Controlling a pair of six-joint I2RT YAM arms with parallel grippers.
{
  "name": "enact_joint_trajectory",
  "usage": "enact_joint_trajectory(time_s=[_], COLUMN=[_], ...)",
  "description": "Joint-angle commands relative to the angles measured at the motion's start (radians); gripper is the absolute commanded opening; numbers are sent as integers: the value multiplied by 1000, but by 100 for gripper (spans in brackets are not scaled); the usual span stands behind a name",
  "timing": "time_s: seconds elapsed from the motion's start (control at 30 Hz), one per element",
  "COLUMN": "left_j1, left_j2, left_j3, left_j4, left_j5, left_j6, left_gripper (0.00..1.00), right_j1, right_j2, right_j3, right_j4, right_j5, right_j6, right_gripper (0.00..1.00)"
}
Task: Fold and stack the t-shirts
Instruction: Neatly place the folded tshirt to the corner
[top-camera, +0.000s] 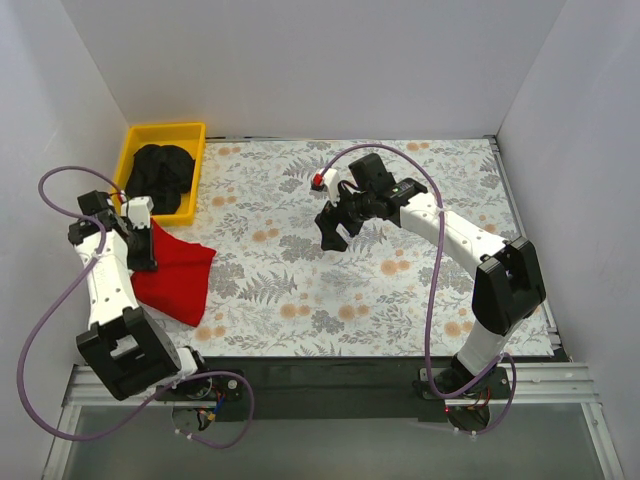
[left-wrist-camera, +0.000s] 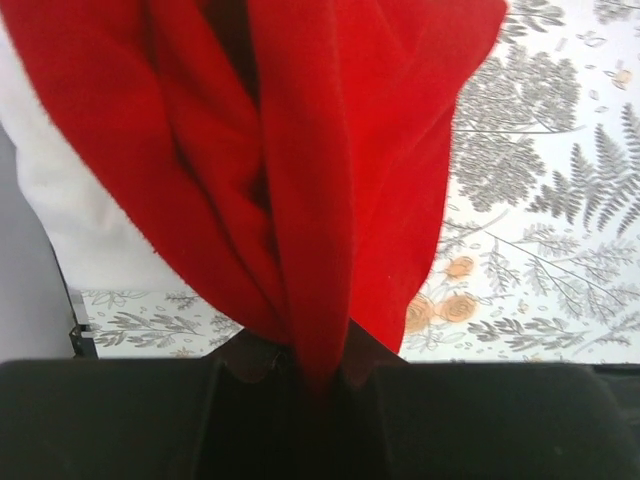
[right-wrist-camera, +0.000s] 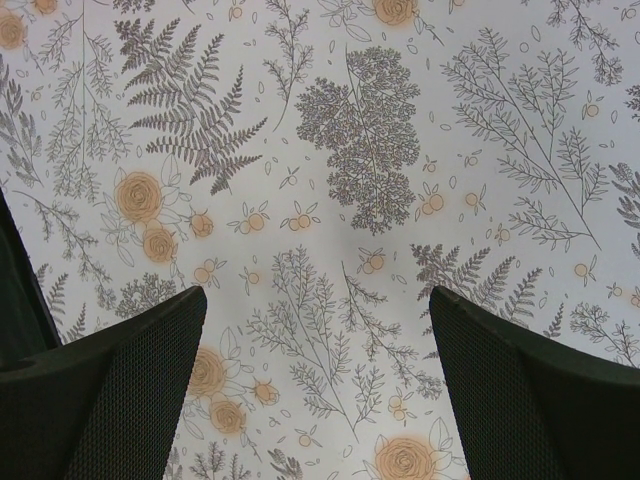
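A bright red t-shirt (top-camera: 178, 272) hangs bunched at the table's left edge. My left gripper (top-camera: 143, 252) is shut on it; in the left wrist view the red cloth (left-wrist-camera: 330, 190) falls in folds from between my jaws (left-wrist-camera: 312, 375). A black t-shirt (top-camera: 160, 175) lies crumpled in a yellow bin (top-camera: 197, 140) at the back left. A patch of white (left-wrist-camera: 80, 240) shows behind the red cloth in the left wrist view; I cannot tell what it is. My right gripper (top-camera: 333, 232) is open and empty above the middle of the floral table cover (right-wrist-camera: 330, 200).
White walls enclose the table on the left, back and right. The black mounting rail (top-camera: 320, 375) runs along the near edge. Purple cables loop from both arms.
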Motion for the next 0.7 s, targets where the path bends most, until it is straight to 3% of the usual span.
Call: enact_joint_trajectory(time_s=[0.0, 0.5, 0.57, 0.6, 0.63, 0.67], left_j1=[47, 142, 150, 151, 155, 164], left_j2=[7, 50, 69, 76, 86, 107], left_j3=[-8, -215, -252, -256, -256, -238], left_j4=[92, 452, 511, 556, 572, 580], left_j5=[-6, -127, -147, -168, -175, -179], left_j6=[40, 101, 104, 109, 110, 110], left_gripper=[0, 0, 13, 30, 39, 41], right_j1=[-3, -1, -1, -1, -1, -3], right_j2=[-13, -1, -3, -4, -6, -6], right_j3=[-19, -30, -36, -36, -36, -36], right_j4=[-7, -26, -26, -29, -29, -30], right_j5=[-8, -23, -28, -31, -29, -29], right_j6=[-6, -8, -8, -8, -6, -6], right_gripper=[98, 98, 98, 98, 98, 98])
